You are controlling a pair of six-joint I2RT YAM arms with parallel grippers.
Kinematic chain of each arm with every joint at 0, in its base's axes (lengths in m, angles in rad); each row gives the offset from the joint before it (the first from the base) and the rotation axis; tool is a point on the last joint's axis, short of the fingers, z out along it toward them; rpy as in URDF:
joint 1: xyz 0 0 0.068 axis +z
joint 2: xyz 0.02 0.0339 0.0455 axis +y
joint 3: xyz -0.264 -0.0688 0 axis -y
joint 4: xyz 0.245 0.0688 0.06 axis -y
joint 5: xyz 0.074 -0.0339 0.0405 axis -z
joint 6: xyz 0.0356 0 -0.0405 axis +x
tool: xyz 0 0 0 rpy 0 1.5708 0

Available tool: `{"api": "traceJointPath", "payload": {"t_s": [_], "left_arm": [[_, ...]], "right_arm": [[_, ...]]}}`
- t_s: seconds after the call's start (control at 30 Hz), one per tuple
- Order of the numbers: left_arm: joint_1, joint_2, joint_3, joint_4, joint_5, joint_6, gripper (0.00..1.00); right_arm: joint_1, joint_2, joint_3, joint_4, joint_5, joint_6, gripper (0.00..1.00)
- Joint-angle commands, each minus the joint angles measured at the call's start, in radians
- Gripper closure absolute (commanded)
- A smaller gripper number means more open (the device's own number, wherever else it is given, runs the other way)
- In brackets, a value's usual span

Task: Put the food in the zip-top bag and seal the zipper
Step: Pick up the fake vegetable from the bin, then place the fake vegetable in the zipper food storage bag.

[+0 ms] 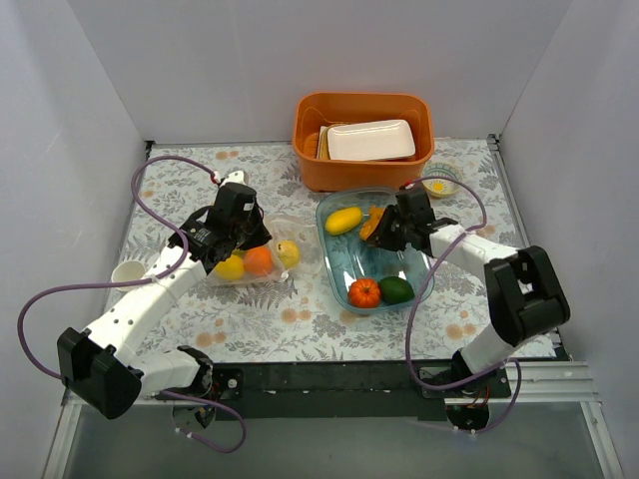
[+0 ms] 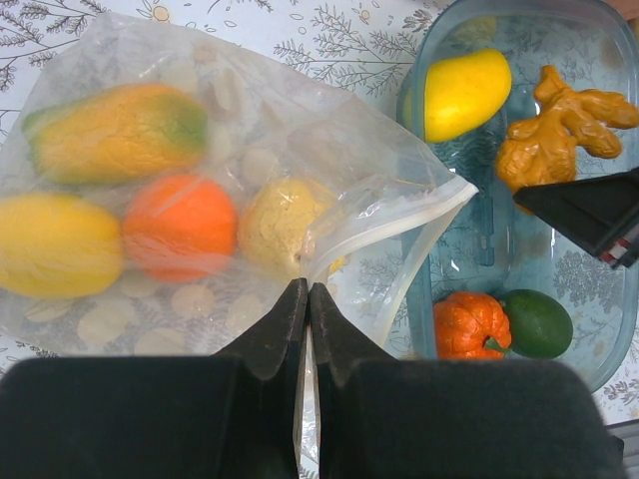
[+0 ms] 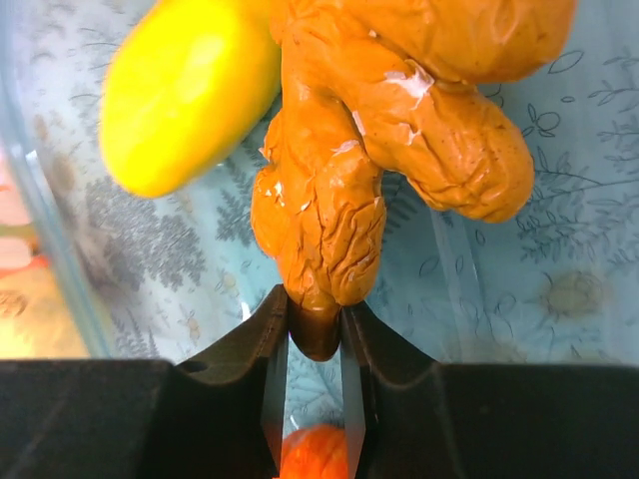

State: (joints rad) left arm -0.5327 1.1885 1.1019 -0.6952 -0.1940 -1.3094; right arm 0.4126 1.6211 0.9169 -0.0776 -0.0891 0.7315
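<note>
The clear zip-top bag (image 1: 262, 232) lies left of the blue dish (image 1: 336, 271) and holds several foods: a green-yellow piece (image 2: 115, 130), an orange (image 2: 180, 225), a yellow fruit (image 2: 55, 244) and a pale knobbly piece (image 2: 275, 225). Its zipper (image 2: 399, 225) gapes open toward the dish. My left gripper (image 2: 308, 289) is shut on the bag's (image 2: 329, 150) mouth edge, also in the top view (image 1: 238, 235). My right gripper (image 3: 316, 321) is shut on the tip of an orange ginger-like food (image 3: 339, 200) over the dish. A yellow mango (image 1: 342, 220), a pumpkin (image 1: 364, 292) and a green lime (image 1: 396, 290) lie in the dish.
An orange bin (image 1: 359, 175) with a white tray (image 1: 371, 140) stands behind the dish. A small white bowl (image 1: 437, 184) sits at the back right. A white cup (image 1: 130, 272) stands at the left edge. White walls enclose the table.
</note>
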Motion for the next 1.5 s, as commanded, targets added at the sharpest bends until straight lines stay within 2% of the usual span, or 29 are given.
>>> {"api": "traceJointPath", "payload": {"t_s": [0.0,0.23,0.4,0.93,1.17,1.47], "left_arm": [[0.004,-0.020,-0.002,0.019,0.004,0.001,1.00],[0.004,-0.013,0.003,0.029,0.025,-0.004,1.00],[0.004,0.005,0.016,0.033,0.033,-0.008,1.00],[0.004,0.025,0.029,0.037,0.045,-0.005,1.00],[0.004,0.029,0.036,0.034,0.047,-0.004,1.00],[0.004,0.026,0.047,0.025,0.048,-0.004,1.00]], "right_arm": [[0.003,-0.147,-0.021,-0.027,0.008,-0.085,0.85],[0.043,-0.219,0.048,-0.174,-0.047,-0.245,0.85],[0.086,-0.245,0.071,-0.197,-0.135,-0.306,0.85],[0.193,-0.222,0.260,-0.462,-0.271,-0.650,0.84],[0.331,-0.150,0.318,-0.490,-0.253,-0.672,0.86],[0.410,-0.061,0.372,-0.524,-0.190,-0.692,0.88]]}}
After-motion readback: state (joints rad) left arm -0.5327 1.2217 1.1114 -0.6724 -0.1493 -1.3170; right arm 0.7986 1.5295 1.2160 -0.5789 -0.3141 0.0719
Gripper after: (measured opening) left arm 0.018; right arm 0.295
